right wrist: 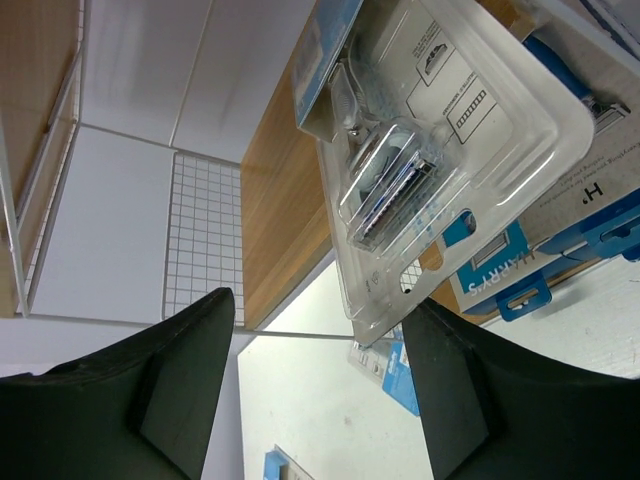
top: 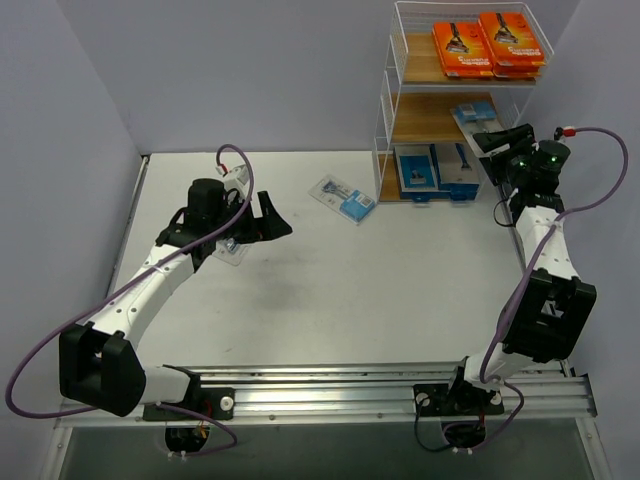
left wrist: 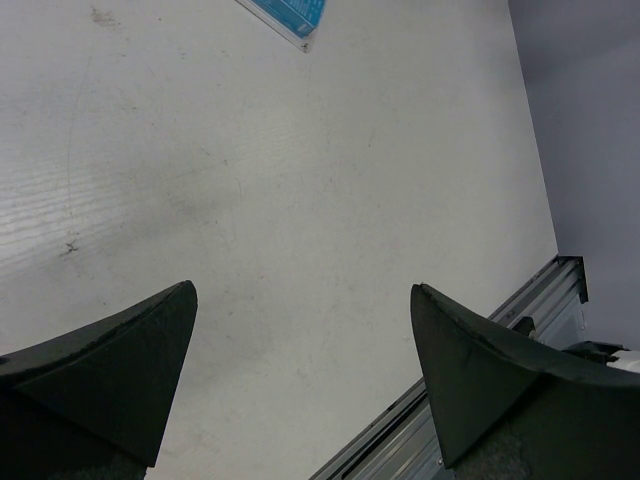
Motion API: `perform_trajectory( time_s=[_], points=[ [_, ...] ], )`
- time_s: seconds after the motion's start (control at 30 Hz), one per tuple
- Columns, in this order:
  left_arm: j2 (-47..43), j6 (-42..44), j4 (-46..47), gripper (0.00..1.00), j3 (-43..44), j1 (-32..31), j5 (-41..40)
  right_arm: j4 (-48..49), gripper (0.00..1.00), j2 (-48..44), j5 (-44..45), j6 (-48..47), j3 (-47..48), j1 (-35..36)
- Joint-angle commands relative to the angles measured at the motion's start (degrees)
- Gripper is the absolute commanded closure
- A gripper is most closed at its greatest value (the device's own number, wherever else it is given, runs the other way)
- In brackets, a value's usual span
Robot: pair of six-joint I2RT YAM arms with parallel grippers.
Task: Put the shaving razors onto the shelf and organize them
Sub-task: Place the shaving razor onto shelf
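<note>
1. Broadly, the table [top: 330, 300] carries the whole job. Both arms are bolted at its near edge, so each works its own half.
2. The shelf [top: 420, 115] stands at the far right corner, in the right arm's reach.
3. The right gripper [right wrist: 320, 300] sits at the middle tier with its fingers apart and clamped on nothing. This looks like a reach to grasp a pack.
4. The left gripper [left wrist: 300, 290] hangs spread wide over the table, seemingly ready for the next pick.
5. Orange boxes [top: 490, 45] lie together on the top tier and blue-and-grey boxes [top: 437, 170] on the bottom, so the razors are sorted by kind.
6. A clear blister pack [right wrist: 440, 130] rests on the middle tier's wood, just past the right fingers.
7. One loose pack [top: 343, 198] lies on the table near the shelf, not yet placed.
</note>
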Motion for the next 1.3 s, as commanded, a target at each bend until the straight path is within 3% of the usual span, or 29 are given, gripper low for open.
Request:
perform_trajectory(
  time_s=[0.0,0.37,0.63,0.93,1.27],
  points=[
    [0.15,2.27,-0.06,0.03,2.84,0.46,-2.38,0.88,0.35,-4.01,-2.58,-1.60,-1.48,-0.51],
    [-3.45,8.16,-2.08,0.03,2.67,1.51,-15.56,-0.61,0.32,-7.70,-6.35,-5.29,-4.21,-1.30],
    [-5.21,10.01,-4.89,0.03,3.28,1.51,-22.86,1.31,0.38,-8.58,-7.14,-3.19,-6.93,-3.05],
    [-3.71,9.48,-7.09,0.03,5.66,1.51,-17.51,0.62,0.45,-8.66,-6.97,-3.62,-7.90,-3.49],
    [-5.13,8.78,-7.17,0.03,6.36,1.51,-13.46,-5.45,0.53,-7.96,-6.45,-6.26,-2.37,-3.67]
  ],
)
